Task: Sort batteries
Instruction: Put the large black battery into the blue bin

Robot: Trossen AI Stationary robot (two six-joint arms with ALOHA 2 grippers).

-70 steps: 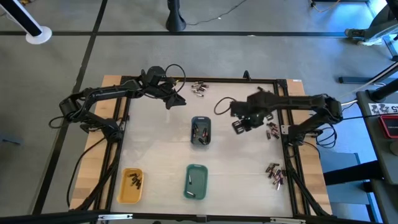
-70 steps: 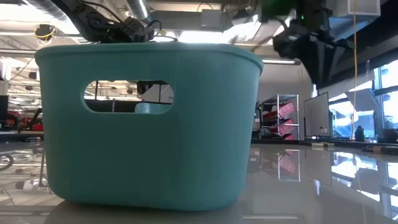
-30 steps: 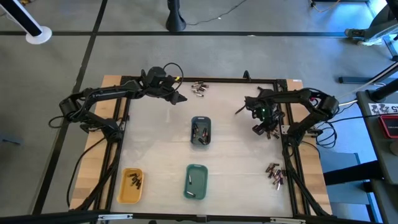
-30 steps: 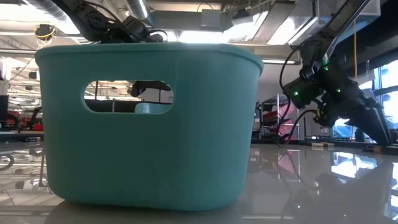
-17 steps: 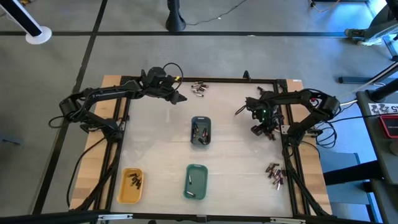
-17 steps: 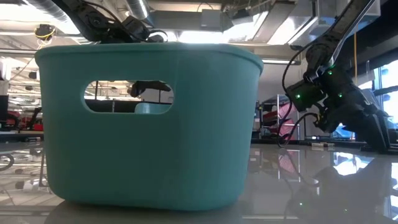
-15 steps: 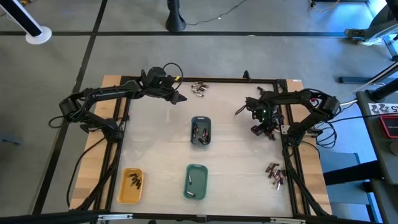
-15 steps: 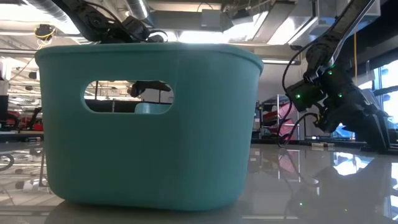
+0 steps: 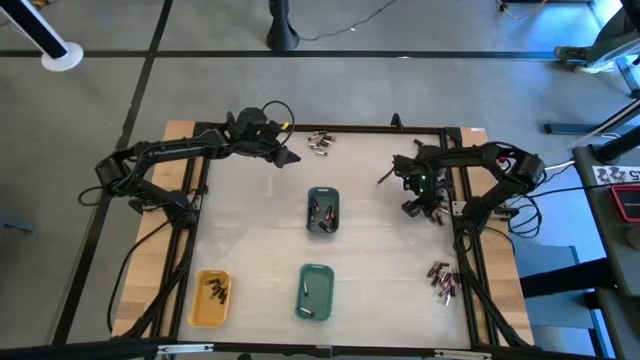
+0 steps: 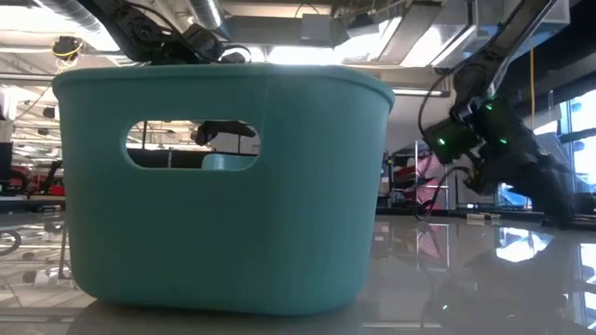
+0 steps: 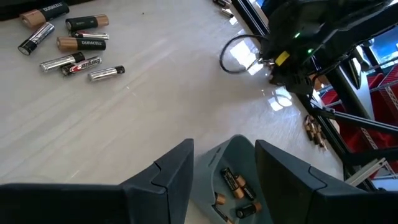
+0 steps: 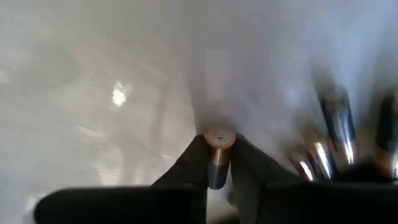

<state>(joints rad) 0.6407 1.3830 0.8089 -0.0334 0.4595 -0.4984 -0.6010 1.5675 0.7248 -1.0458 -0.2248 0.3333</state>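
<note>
Loose batteries lie in three groups: at the far edge (image 9: 320,143) (image 11: 68,43), at the right edge (image 9: 438,210) and near the right front (image 9: 442,282). My right gripper (image 9: 424,207) points steeply down at the right-edge group and is shut on one copper-ended battery (image 12: 217,152). Other batteries (image 12: 336,134) lie blurred beside it. My left gripper (image 9: 287,158) hangs open above the table's far left, with nothing between its fingers (image 11: 224,165). My right gripper pinches the battery's round sides between its two fingertips (image 12: 194,158). The battery's copper end (image 12: 219,137) sticks out just past them, so the fingers lie along it. They come from above, slanting steeply down. Whether it is lifted off the table, I cannot tell.
A grey-blue tray (image 9: 322,211) (image 11: 231,155) holding batteries stands mid-table. A green tray (image 9: 316,291) (image 10: 223,186) and a yellow tray (image 9: 212,297) stand near the front edge. A black frame rail (image 9: 462,200) runs just right of my right gripper.
My right gripper has moved rightward and come down to the right-edge batteries.
</note>
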